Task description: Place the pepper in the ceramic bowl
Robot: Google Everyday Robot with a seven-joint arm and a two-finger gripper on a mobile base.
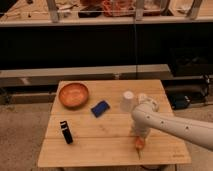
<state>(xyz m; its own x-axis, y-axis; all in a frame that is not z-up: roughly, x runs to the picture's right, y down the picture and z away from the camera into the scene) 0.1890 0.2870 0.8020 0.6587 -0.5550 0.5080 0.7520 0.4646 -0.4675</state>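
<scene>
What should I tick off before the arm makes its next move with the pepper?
1. Tool right at the pepper, near the table's front right edge: ok.
2. Pepper secured by the tool: cannot tell.
3. Ceramic bowl upright and empty, back left: ok.
4. Straight line to the bowl free: not ok, the blue block lies about on it; carry high.
5. White cup apart from the arm: cannot tell.
</scene>
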